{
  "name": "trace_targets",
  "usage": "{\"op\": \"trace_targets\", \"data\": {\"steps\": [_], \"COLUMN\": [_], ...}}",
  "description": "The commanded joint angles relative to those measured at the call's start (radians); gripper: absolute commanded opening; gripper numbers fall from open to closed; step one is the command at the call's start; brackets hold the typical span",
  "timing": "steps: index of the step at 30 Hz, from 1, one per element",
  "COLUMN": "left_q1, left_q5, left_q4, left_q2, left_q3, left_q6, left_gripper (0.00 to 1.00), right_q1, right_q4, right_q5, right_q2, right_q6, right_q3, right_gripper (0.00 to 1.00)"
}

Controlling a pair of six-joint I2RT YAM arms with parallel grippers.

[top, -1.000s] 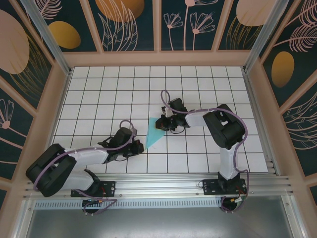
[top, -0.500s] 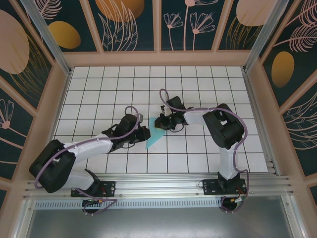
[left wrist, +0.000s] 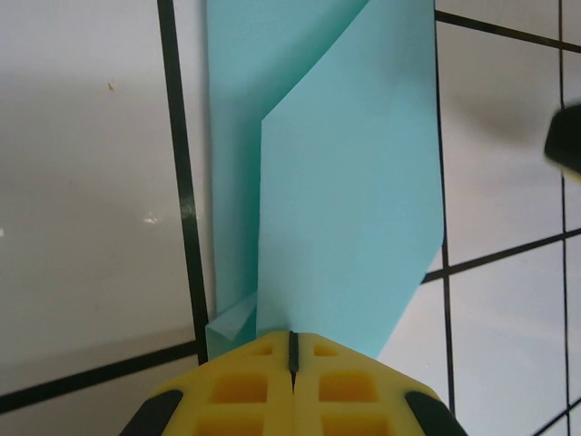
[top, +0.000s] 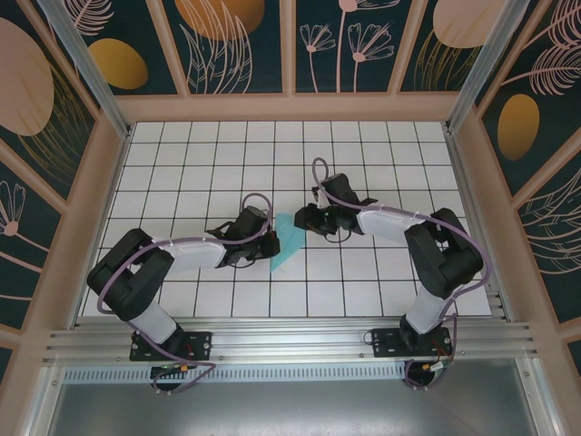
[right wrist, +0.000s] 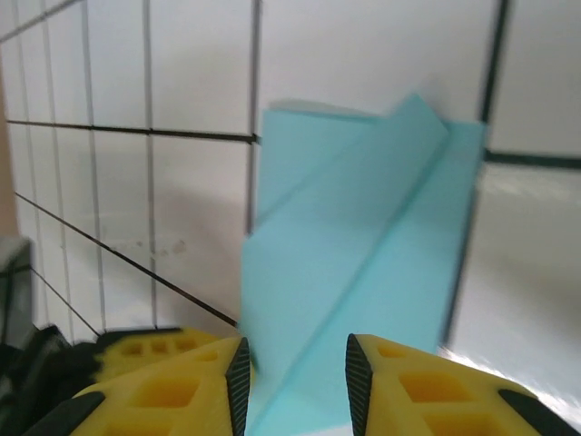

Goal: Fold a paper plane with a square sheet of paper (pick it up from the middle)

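**Where the two arms meet mid-surface, paper plane lies flat btwn left & right jaws**

Seen from the top cam, the paper plane [top: 287,242] sits near the ctr of the white gridded surface [top: 182,163]. Its wide end is toward the far side, and it narrows to a point toward the near-left. The left arm [top: 182,250] reaches in from the left w/ the left jaws at the plane's left edge. The right arm [top: 399,222] reaches in from the right w/ the right jaws at the plane's far-right corner.

Left wrist cam: the paper plane [left wrist: 345,182] lies flat on the tiles. One flap is folded over w/ a diagonal edge, and there's a small bent-up corner at the near-left end. The yellow fingertips [left wrist: 245,386] of the left jaws are pressed together w/ just a thin seam btwn them, right at the paper's near end. Can't tell if any paper is caught in that seam.

Right wrist cam (blurry): the paper plane [right wrist: 363,236] shows layered diagonal folds running away from the cam. The right jaws are spread, yellow fingertips [right wrist: 399,381] well apart, w/ turquoise paper showing through the gap. No clamp on it that I can see.
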Motion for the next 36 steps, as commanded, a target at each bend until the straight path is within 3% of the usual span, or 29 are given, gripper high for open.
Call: {"op": "trace_targets", "data": {"steps": [1,6,23,30,36], "left_q1": [-0.003,-0.002,-0.001,-0.003,-0.001], "left_q5": [-0.029,-0.014,0.04,-0.021,-0.147], "left_q4": [-0.007,-0.004,0.023,-0.022,-0.103], "left_q2": [0.015,0.024,0.035,-0.029,-0.051], "left_q3": [0.02,0.023,0.025,0.053,0.074], "left_q6": [0.031,0.049,0.049,0.061,0.062], "left_gripper": [0.05,0.06,0.08,0.12,0.18], "right_q1": [-0.005,-0.005,0.004,0.002,0.002], "right_q4": [0.008,0.056,0.143,0.177,0.183], "right_q5": [0.02,-0.011,-0.058,-0.074,-0.065], "right_q2": [-0.011,0.011,0.073,0.064,0.075], "right_q6": [0.043,0.074,0.121,0.132,0.142], "right_q3": [-0.054,-0.077,-0.109,-0.106,-0.103], "right_gripper": [0.4,0.44,0.42,0.39,0.39]}}
